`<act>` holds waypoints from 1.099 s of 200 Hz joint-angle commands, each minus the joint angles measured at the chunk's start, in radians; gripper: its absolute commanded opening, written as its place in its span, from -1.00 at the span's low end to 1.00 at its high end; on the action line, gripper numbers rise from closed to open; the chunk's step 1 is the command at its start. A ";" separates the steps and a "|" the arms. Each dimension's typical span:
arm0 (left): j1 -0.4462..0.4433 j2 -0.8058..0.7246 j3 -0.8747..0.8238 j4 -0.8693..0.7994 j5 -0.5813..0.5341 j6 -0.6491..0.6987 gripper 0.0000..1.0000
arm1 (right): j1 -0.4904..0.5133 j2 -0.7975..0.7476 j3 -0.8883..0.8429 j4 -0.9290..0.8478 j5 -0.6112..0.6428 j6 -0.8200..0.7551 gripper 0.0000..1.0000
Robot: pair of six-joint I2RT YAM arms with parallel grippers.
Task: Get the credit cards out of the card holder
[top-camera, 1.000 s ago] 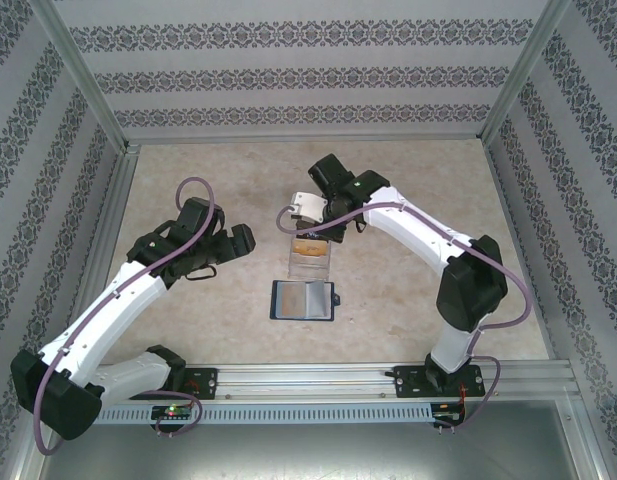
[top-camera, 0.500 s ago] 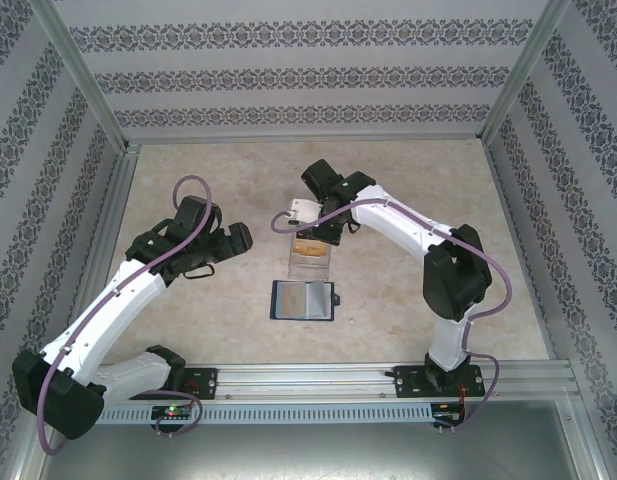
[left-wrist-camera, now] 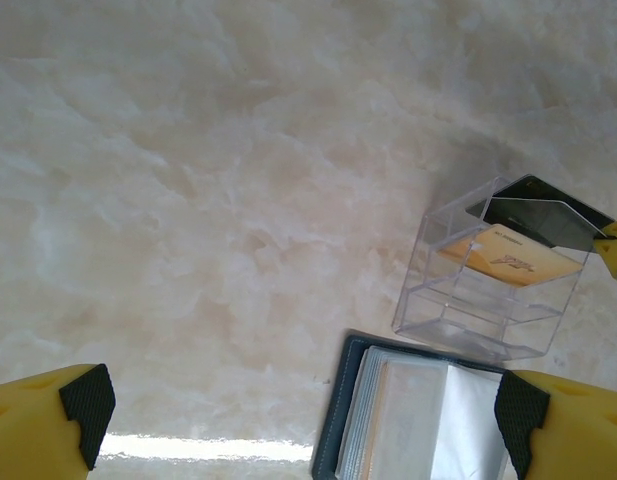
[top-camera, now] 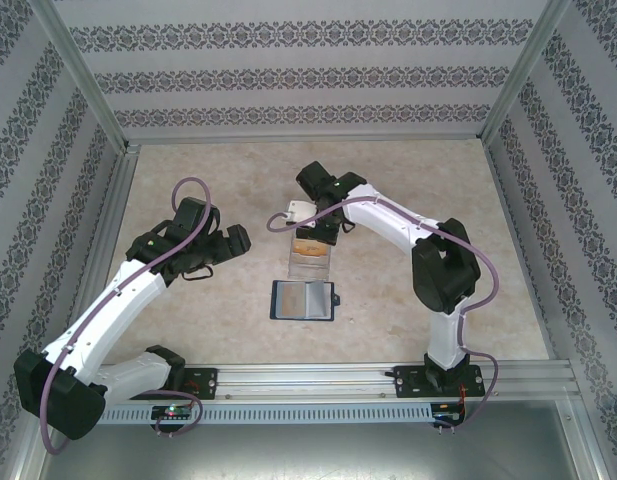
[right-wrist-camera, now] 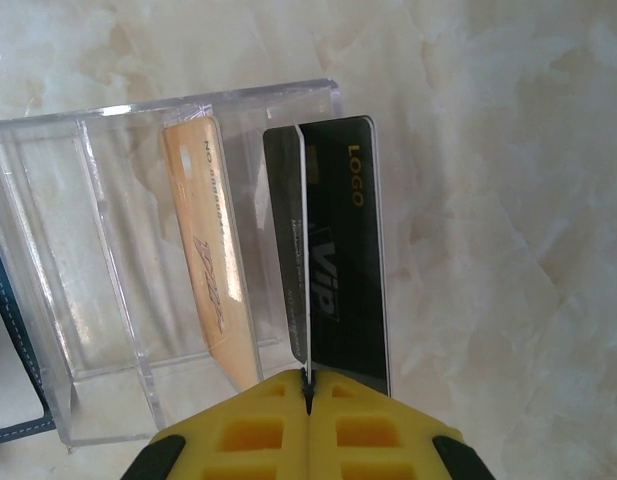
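Note:
My right gripper is shut on a black credit card marked VIP, held edge-on at the end slot of a clear acrylic stand. Whether the card is inside the slot I cannot tell. A tan credit card leans in the stand. From the left wrist, the black card shows at the stand's top. The navy card holder lies open on the table in front of the stand, grey sleeves up. My left gripper is open and holds nothing, left of the stand.
The marble-look table is walled by patterned panels and an aluminium frame. A metal rail with both arm bases runs along the near edge. The right arm's elbow rises to the right of the card holder.
The right arm has folded in, its elbow swinging left, and its gripper has shifted slightly left and down over the stand with the black card. The left arm has barely moved.

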 commanded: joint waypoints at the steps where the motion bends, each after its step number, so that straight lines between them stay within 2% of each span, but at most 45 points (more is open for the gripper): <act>1: 0.017 -0.008 -0.013 -0.020 0.006 0.014 0.99 | 0.013 0.023 0.029 0.006 0.030 -0.012 -0.92; 65: 0.026 -0.014 -0.023 -0.014 0.016 0.010 0.99 | 0.023 0.043 0.036 0.037 0.093 0.003 -0.67; 158: 0.032 -0.025 -0.039 -0.005 0.041 0.008 0.99 | 0.021 0.027 0.039 0.069 0.167 0.050 -0.58; 190: 0.032 -0.024 -0.051 0.009 0.070 0.009 0.99 | 0.022 -0.025 0.032 0.066 0.182 0.148 -0.50; 220: 0.032 -0.014 -0.077 0.048 0.135 0.013 0.97 | 0.025 -0.130 -0.028 0.074 0.140 0.334 -0.47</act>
